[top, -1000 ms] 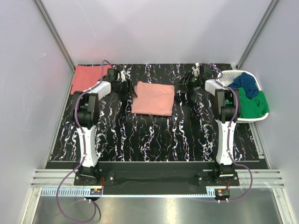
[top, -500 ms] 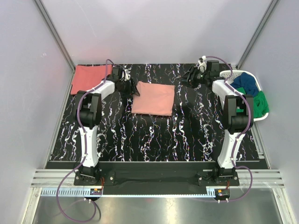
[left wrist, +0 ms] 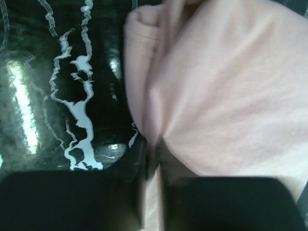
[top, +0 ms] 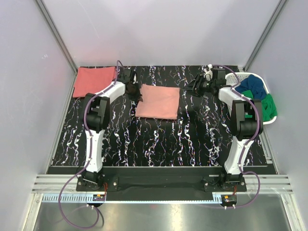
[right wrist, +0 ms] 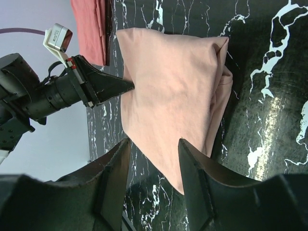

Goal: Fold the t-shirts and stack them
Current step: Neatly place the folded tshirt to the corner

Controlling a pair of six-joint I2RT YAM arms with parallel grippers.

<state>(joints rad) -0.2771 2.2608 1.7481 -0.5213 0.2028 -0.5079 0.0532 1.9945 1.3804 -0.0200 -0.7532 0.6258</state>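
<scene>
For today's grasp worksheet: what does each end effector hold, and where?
Left end effector: pale pink t-shirt, by its left edge. Right end effector: nothing.

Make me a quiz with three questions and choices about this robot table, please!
1. Where on the table is the coral-red t-shirt?
A) middle
B) far left corner
C) near edge

2. What colours are the clothes in the basket?
A) blue and green
B) yellow and black
C) all white

3. What is the left gripper doing?
A) lifting the basket
B) hanging open in the air
C) pinching the pale pink t-shirt's edge

Answers:
1 B, it lies folded in that corner.
2 A, a blue piece and a green one show.
3 C, the wrist view shows its fingers shut on the cloth.
</scene>
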